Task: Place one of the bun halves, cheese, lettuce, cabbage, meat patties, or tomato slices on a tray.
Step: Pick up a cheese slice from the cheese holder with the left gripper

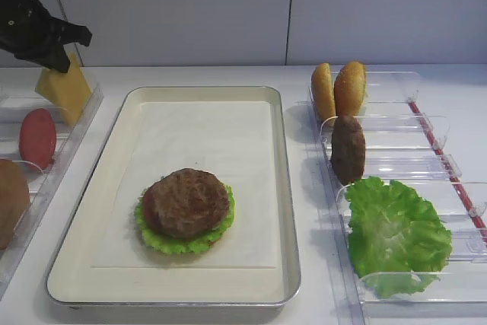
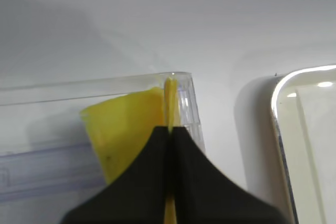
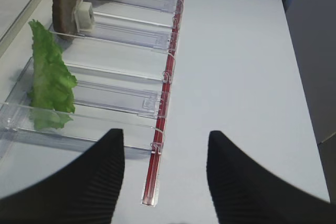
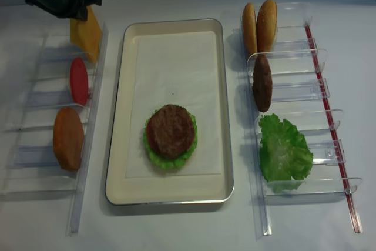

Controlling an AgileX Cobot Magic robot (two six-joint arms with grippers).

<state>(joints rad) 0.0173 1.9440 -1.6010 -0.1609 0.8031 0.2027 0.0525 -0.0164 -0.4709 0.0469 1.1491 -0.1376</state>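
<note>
My left gripper (image 1: 57, 55) is at the far-left back, shut on the top edge of a yellow cheese (image 1: 67, 89) slice that stands in a clear bin. In the left wrist view the jaws (image 2: 170, 129) pinch a thin yellow edge, and a broad cheese face (image 2: 126, 124) shows just left of it. The cream tray (image 1: 281, 188) lies in the middle and holds a meat patty (image 1: 186, 202) on a lettuce leaf (image 1: 152, 237). My right gripper (image 3: 165, 171) is open and holds nothing, above the white table beside the right-hand bins.
Left bins hold a tomato slice (image 1: 38, 138) and a bun half (image 1: 9, 199). Right bins (image 1: 426, 142) hold two bun halves (image 1: 338, 89), a patty (image 1: 348, 148) and a lettuce leaf (image 1: 396, 234). A red strip (image 3: 167, 93) runs along their outer side.
</note>
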